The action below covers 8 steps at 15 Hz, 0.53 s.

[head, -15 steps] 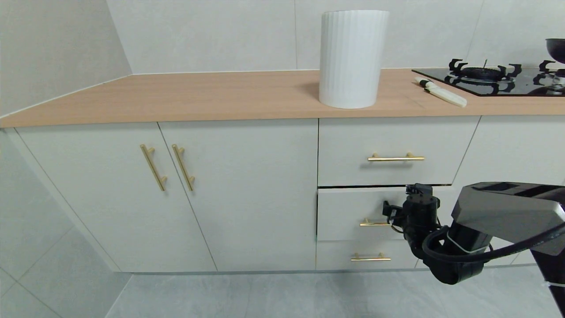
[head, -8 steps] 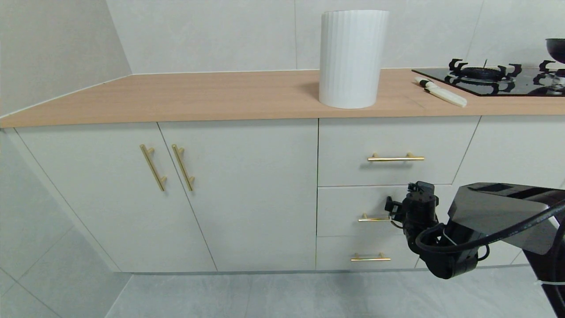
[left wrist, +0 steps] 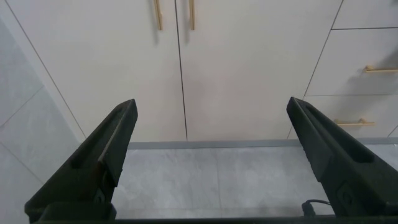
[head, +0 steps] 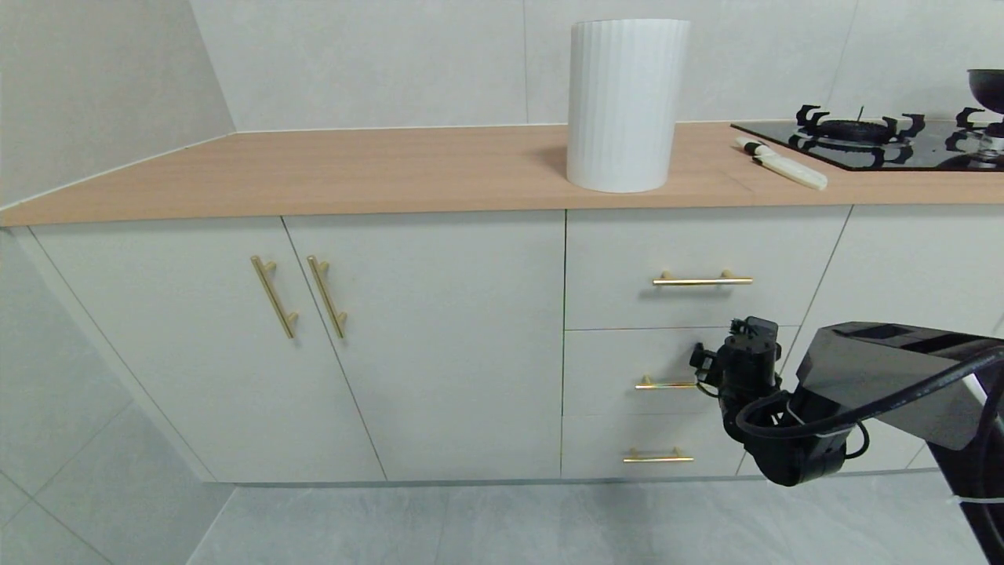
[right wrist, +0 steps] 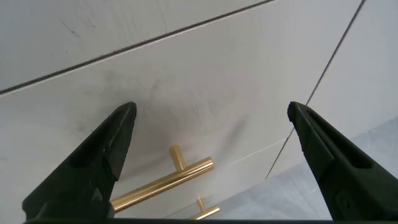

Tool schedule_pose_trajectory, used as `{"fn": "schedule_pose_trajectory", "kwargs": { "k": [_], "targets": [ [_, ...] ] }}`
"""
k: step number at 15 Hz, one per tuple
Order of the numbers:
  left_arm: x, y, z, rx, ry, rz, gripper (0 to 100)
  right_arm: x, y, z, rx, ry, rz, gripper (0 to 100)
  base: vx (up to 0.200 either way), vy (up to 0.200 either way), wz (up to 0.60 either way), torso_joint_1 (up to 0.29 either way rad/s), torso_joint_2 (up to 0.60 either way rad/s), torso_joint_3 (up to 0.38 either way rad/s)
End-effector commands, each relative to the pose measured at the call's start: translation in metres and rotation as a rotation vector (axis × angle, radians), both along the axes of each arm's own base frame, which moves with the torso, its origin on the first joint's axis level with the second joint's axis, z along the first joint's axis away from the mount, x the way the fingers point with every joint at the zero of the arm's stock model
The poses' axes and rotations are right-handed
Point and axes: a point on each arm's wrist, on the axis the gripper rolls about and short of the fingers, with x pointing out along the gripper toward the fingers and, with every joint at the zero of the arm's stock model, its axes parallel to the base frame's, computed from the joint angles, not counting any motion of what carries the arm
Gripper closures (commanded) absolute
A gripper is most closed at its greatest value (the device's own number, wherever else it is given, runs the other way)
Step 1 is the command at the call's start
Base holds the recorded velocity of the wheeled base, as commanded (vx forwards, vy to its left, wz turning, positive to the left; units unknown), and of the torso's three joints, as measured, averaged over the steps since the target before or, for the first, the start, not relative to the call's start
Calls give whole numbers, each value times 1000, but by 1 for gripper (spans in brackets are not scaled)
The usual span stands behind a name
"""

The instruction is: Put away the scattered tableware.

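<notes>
Right wrist view: right tool [right wrist: 211, 111] is spread wide and holds nothing; the handle [right wrist: 163, 183] of the shut middle drawer [right wrist: 205, 87] sits just beside the gap, apparently untouched.
Left wrist view: left tool [left wrist: 211, 104] is spread wide and empty.
Tableware: knife [head: 780, 163] lies on the counter [head: 353, 169], well apart from both tools.
Risk: closing off-line could miss or slip off the thin handle, leaving the drawer shut.

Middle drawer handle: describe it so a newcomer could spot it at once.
Below the wooden countertop, under the tall white ribbed container, sits a stack of three drawers. The middle drawer handle is the gold horizontal bar between the other two, and the only one with the right gripper close in front of it.
</notes>
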Motion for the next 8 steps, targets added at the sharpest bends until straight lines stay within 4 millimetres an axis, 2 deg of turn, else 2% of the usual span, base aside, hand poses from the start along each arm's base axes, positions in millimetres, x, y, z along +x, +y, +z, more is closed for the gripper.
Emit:
{"fn": "schedule_pose_trajectory", "kwargs": {
  "k": [1,4,5,6,7,8],
  "targets": [
    [0,0,0,0,1,0,0,-9,-1,7,-2,13,10,0,0,0,0,0,0,0],
    [0,0,0,0,1,0,0,-39,0,33,4,41,98,0,0,0,0,0,0,0],
    [0,0,0,0,1,0,0,-72,2,64,10,72,185,0,0,0,0,0,0,0],
    [0,0,0,0,1,0,0,-94,3,76,9,99,225,0,0,0,0,0,0,0],
    [0,0,0,0,1,0,0,-123,3,97,12,107,292,0,0,0,0,0,0,0],
    [0,0,0,0,1,0,0,-140,1,109,-1,112,306,0,0,0,0,0,0,0]
  ]
}}
